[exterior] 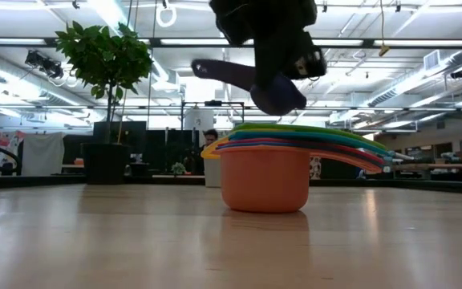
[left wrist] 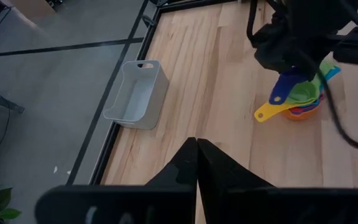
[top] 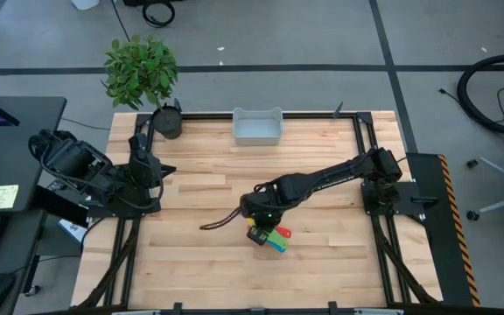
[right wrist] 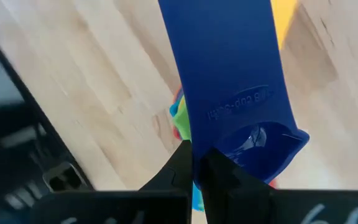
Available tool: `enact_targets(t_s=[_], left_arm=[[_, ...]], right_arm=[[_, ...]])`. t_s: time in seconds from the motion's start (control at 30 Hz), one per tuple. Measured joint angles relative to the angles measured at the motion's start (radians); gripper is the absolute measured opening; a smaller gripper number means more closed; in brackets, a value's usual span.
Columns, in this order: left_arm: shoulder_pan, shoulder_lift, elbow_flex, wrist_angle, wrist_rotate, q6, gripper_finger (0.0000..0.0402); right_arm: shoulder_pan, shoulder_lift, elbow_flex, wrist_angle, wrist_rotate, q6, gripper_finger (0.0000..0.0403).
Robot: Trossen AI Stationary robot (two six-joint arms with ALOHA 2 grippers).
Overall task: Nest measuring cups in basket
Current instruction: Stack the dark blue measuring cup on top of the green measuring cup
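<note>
A stack of nested measuring cups (top: 271, 236) stands on its orange bottom cup (exterior: 265, 183) in the middle of the table, a green cup (left wrist: 302, 93) on top and a yellow handle (left wrist: 265, 114) sticking out. Just above the stack, my right gripper (top: 259, 215) is shut on a dark blue cup (exterior: 279, 95). The pale basket (top: 257, 127) stands at the table's far edge with nothing in it. My left gripper (left wrist: 196, 148) is shut on nothing, held high over the table's left side. My right gripper pinches the blue cup between its two fingers at the bowl's rim (right wrist: 224, 149), beside where the handle joins. The fingers slant down from above. The cup hangs tilted and clear of the stack, its long flat handle (exterior: 213, 71) pointing away from the gripper.
A dark round pot (top: 167, 121) with a leafy plant stands at the far left corner, left of the basket. A dark cable (top: 220, 224) trails from the right arm onto the wood near the stack. Bare wood lies between the stack and the basket.
</note>
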Motion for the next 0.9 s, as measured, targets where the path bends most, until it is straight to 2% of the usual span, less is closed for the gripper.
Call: enact_targets(t_s=[0.1, 0.3, 0.57, 0.73, 0.9], left_arm=[[0.000, 0.000, 0.000, 0.000, 0.000, -0.001, 0.0007], [0.000, 0.000, 0.000, 0.000, 0.000, -0.032, 0.0007], [0.000, 0.000, 0.000, 0.000, 0.000, -0.080, 0.0007], [0.000, 0.000, 0.000, 0.000, 0.000, -0.113, 0.0007], [0.000, 0.000, 0.000, 0.000, 0.000, -0.111, 0.0007]], right_arm=[[0.007, 0.000, 0.000, 0.001, -0.025, -0.209, 0.0015], [0.023, 0.000, 0.000, -0.007, -0.049, -0.523, 0.0015], [0.035, 0.000, 0.000, -0.021, -0.057, -1.095, 0.0015], [0.038, 0.000, 0.000, -0.021, 0.021, -1.421, 0.0019], [0.035, 0.000, 0.000, -0.023, 0.063, -1.544, 0.0014]])
